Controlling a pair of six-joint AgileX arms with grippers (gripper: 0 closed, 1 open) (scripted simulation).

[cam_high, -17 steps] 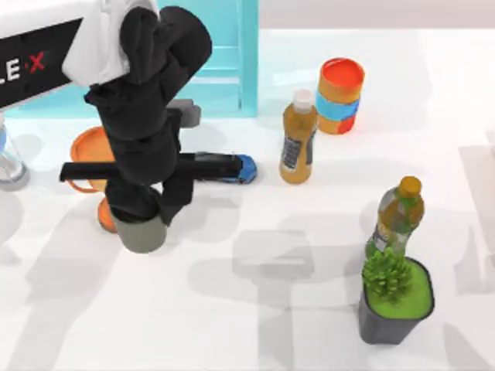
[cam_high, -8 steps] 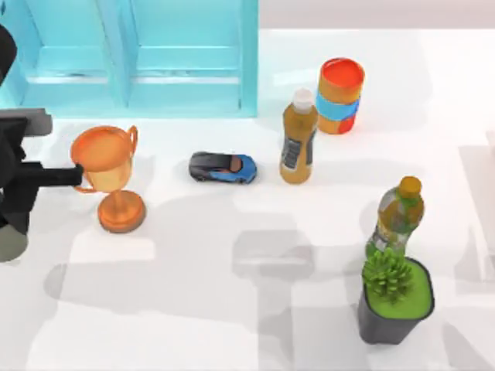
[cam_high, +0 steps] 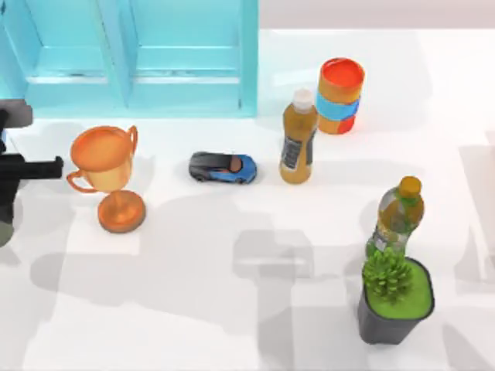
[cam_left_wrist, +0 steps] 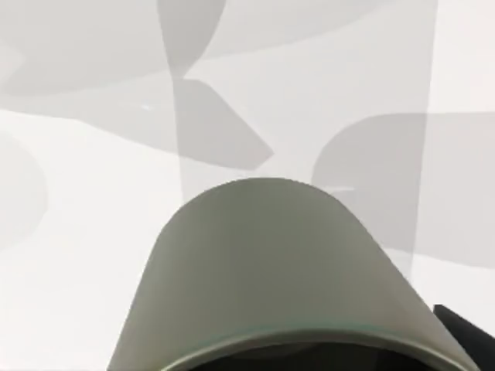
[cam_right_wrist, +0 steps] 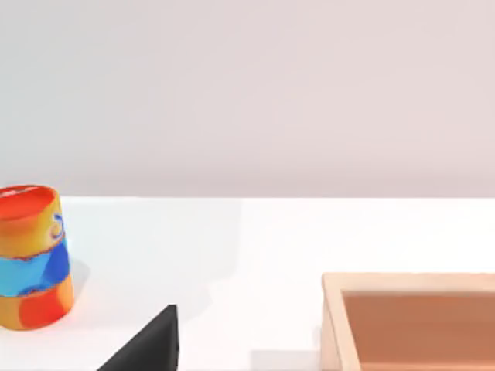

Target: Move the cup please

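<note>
Fingers of the left gripper (cam_high: pixel 6 202) grip the cup (cam_left_wrist: pixel 290 270), which hangs in the left wrist view as a smooth, matte olive-grey cone section, wider at the rim nearest the camera, with one black finger (cam_left_wrist: pixel 464 328) peeking past the rim at the lower right. From above, the gripper sits at the far left edge of the frame, a sliver of the grey cup (cam_high: pixel 5 232) below it. A second ago the same arm stood over the middle-left of the table, covering the trophy; half a second ago it was already at the left edge, and now it has slid further out. That suggests the cup is being carried off to the left and the move is well under way, with only the set-down likely left.

Uncovered again, the trophy (cam_high: pixel 108 174) stands at the left of the frame, glossy orange with two looped handles and a round foot. A small blue-and-black toy car (cam_high: pixel 223 167) lies just right of it. Behind both runs a translucent turquoise rack (cam_high: pixel 186 58). An amber bottle (cam_high: pixel 298 137) with a white cap stands near a banded orange-and-blue can (cam_high: pixel 340 94); a green bottle (cam_high: pixel 398 216) rises just behind a spiky plant in a dark pot (cam_high: pixel 394 305).

Right gripper: one black fingertip (cam_right_wrist: pixel 151 344) shows, state untellable, beside a wooden tray (cam_right_wrist: pixel 410 321).
</note>
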